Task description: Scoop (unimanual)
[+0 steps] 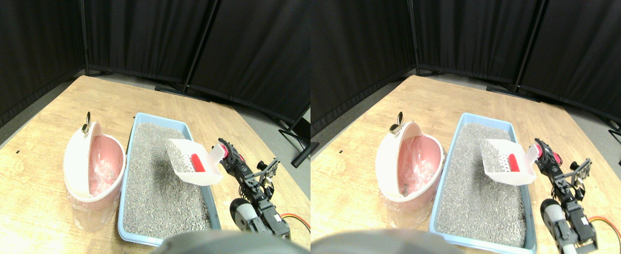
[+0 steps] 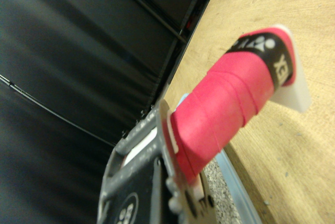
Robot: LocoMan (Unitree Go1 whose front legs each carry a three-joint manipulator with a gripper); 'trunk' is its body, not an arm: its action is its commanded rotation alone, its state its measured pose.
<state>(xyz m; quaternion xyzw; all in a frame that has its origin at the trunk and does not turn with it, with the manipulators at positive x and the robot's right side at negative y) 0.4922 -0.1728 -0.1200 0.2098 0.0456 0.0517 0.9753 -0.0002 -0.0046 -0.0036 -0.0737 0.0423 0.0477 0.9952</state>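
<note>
A blue litter tray filled with grey litter lies on the wooden board. A white slotted scoop hangs tilted above the tray's right side. It is empty and has a red patch. My right gripper is shut on the scoop's pink-wrapped handle, which fills the middle of the wrist view beside the dark jaw. Left of the tray stands a pink bin, touching the tray's rim, with its white lid swung open.
Black curtain panels close off the back, their metal feet resting on the floor beyond the board's far edge. The board's right edge runs close beside my arm. An orange cable trails at the lower right. A metal clip sits atop the bin lid.
</note>
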